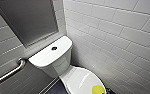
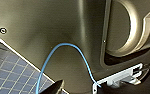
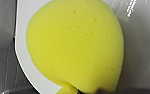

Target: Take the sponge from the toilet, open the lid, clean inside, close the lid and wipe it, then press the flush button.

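The white glossy toilet [image 1: 63, 66] stands with its smooth oval lid [image 1: 82, 80] shut flat, the small dark round flush button [image 1: 54, 48] sits in the centre of its flat tank top [image 1: 44, 56], and the bright yellow sponge [image 1: 98, 89] lies on the lid's front end.

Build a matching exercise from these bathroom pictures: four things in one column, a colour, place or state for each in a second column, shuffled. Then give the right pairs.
Column one
1. sponge
2. flush button
3. lid
4. grab bar

Column two
A. dark and round, in the middle of the white tank top
B. shiny metal, fixed to the grey tiled wall
C. bright yellow, at the front of the lid
D. white, glossy, shut

Pairs: 1-C, 2-A, 3-D, 4-B
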{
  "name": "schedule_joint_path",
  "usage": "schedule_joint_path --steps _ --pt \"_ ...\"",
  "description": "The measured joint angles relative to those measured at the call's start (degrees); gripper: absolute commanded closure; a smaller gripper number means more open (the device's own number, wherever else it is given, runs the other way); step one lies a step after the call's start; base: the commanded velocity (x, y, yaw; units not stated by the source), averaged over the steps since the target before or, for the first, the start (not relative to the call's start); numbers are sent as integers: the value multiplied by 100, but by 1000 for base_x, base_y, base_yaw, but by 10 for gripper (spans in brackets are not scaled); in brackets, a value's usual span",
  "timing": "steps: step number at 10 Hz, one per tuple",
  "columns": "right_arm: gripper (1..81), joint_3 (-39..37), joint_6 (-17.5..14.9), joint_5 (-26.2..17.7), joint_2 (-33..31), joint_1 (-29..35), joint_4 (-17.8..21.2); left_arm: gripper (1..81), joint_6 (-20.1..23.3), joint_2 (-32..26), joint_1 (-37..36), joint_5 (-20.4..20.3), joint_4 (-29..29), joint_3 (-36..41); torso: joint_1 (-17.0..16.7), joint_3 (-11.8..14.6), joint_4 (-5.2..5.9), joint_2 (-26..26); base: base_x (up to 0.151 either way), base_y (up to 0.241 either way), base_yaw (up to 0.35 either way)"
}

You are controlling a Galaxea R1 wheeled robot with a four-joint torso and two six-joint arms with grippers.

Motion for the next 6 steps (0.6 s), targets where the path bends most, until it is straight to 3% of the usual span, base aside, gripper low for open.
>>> schedule_joint_path --steps 3,6 --pt "811 221 61 278 -633 -513 0 10 0 -44 -2 -24 0 0 0 0 0 0 0 0 0" --pt "811 79 98 -157 -1295 -1558 -65 10 0 -185 -18 -49 0 182 0 0 0 0 0 0 0"
